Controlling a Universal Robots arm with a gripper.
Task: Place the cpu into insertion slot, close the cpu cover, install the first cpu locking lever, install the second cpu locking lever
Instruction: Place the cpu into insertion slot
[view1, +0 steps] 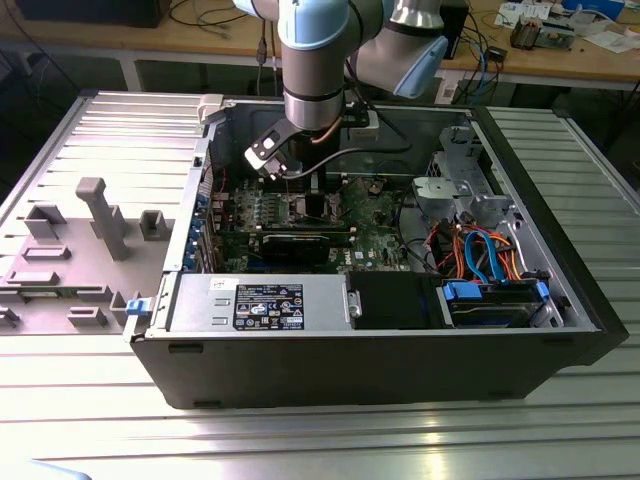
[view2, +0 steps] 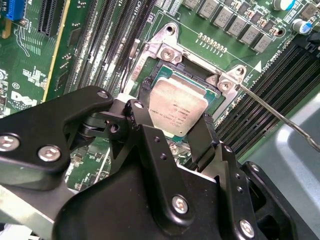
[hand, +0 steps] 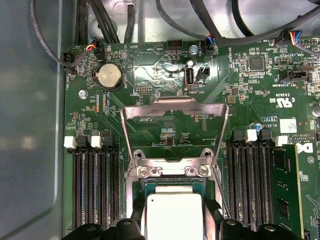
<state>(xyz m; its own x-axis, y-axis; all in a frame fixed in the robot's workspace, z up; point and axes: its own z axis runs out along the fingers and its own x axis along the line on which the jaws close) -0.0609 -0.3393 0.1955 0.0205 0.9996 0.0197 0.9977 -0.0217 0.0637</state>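
The gripper (view2: 174, 114) is clamped on the cpu (hand: 172, 215) over the insertion slot (view2: 192, 76), cpu cover (hand: 175, 105) open. I'd seat it flat, corners square to the rim.

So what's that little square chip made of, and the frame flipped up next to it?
The cpu looks metal-topped: dull silver-beige with a soft, matte sheen. The cpu cover seems to be thin stamped metal, probably steel: silvery, with bright reflections along its bent edges.
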